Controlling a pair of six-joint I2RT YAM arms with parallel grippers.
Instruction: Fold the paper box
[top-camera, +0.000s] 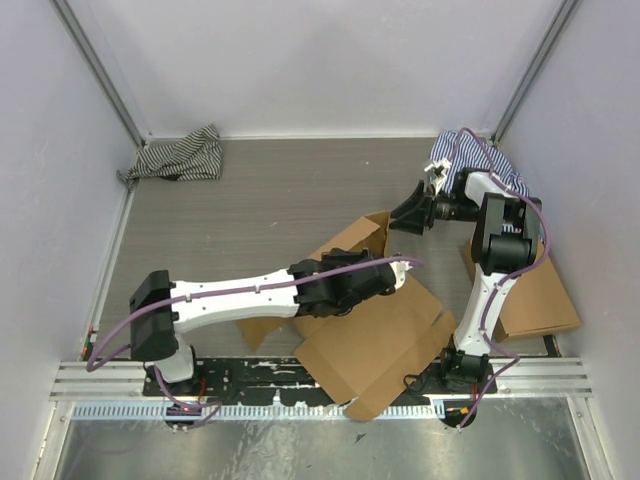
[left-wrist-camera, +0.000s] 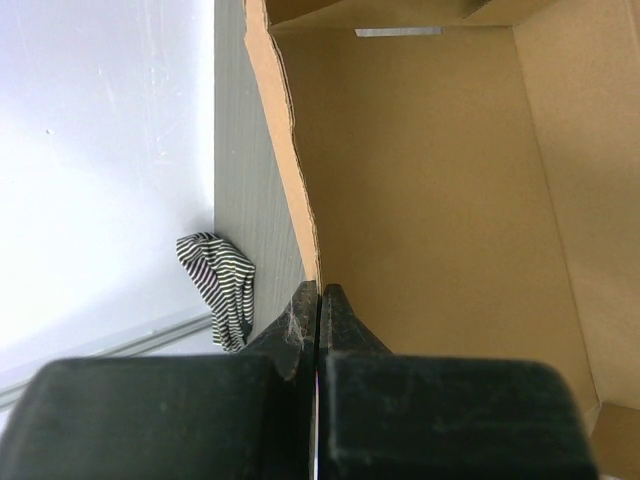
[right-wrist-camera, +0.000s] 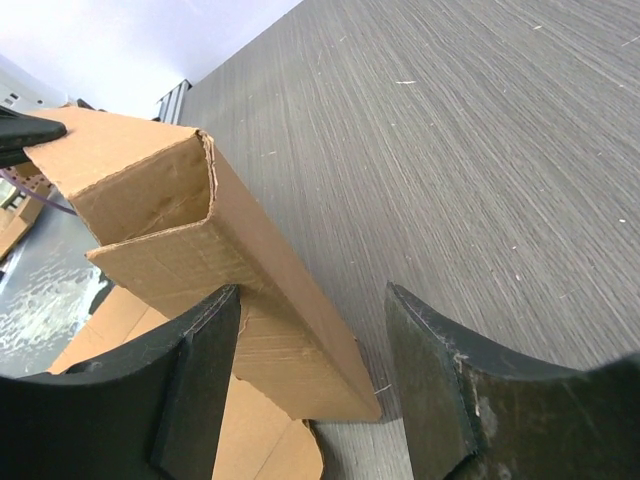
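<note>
Paper box, half-formed by the counter's near edge, centre: left tool pinched on one raised wall's edge, right tool wide astride the doubled side wall; best steady with left, close right squarely, press fold home.

Soft, diffuse white light, with only faint shadows. Left of the left gripper the wall bleaches to near glare, and the gripper's near body is dark and blurred. The paper box above it is evenly lit. Beyond the right gripper the tabletop grain is sharp.
</note>
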